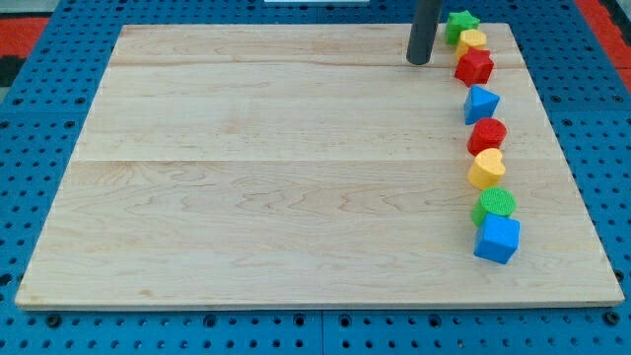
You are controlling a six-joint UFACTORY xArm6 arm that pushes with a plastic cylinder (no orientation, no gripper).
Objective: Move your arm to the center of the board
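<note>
Pale wooden board (296, 177) of joined planks, lying on a blue pegboard (39, 89). My tip (419, 62) down near the top edge, right of centre. Eight blocks in a crooked column (all on the tip's right): green star (459, 22) and yellow block (473, 39) just beside it, red block (474, 67) right of it, then, ever farther below, blue block (481, 103), red cylinder (487, 134), yellow heart (486, 170), green cylinder (495, 204), blue cube (497, 240).

- Our tip (420, 62) rests at the surface's (276, 168) top right, just left of the yellow block (473, 39).
- Eight blocks line the view's right.
</note>
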